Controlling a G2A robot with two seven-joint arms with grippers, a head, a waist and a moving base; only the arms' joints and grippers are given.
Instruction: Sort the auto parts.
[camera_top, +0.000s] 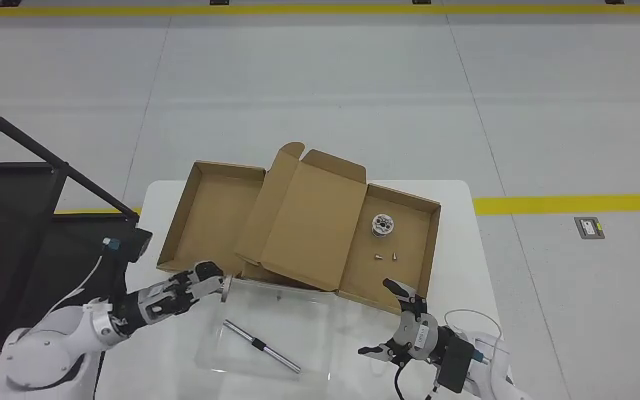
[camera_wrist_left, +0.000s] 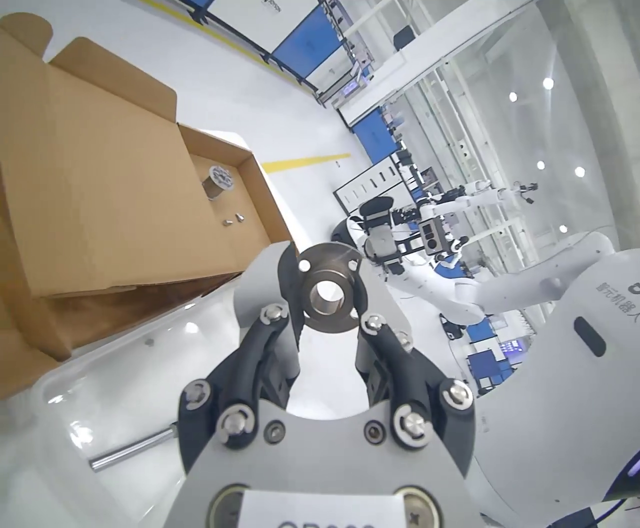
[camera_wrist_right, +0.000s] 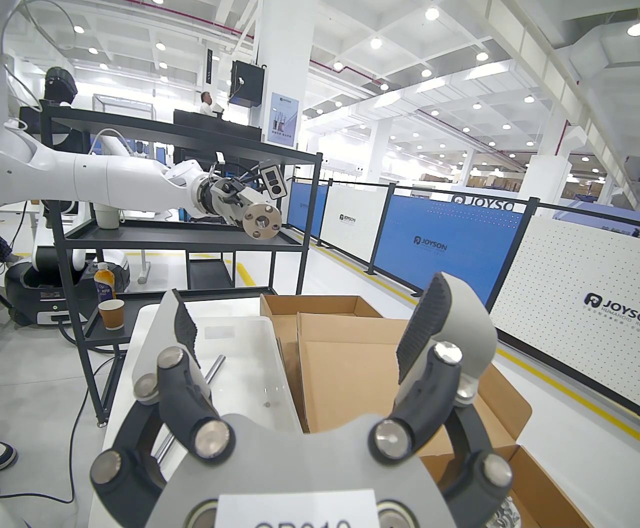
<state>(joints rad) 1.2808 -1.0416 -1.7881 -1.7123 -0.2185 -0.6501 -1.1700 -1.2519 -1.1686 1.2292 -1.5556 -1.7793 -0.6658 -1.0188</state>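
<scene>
At the front left of the desk, the left gripper is pinching a flanged metal bushing. Its jaws are pressing in on the neck behind the flange from either side. The bushing is hanging clear of the desk, and in the top view it is sitting over the back left corner of a clear plastic bin. Its flat flange is facing across toward the desk's right side.

The bin is standing along the front edge of the desk, between the two arms. A slim metal rod is lying on its floor, slanting from the left part toward the front edge.

Near the front right corner of the desk, the right gripper is hovering just beside the bin's right end. Its jaws are standing spread wide and gripping nothing.

An open cardboard box is taking up the back of the desk, with its flaps folding up in the middle. Its front edge is lying against the bin's back rim. In the box's right compartment, a round toothed part is sitting toward the back edge. Two small screws are lying side by side nearer the front, apart from the toothed part.
</scene>
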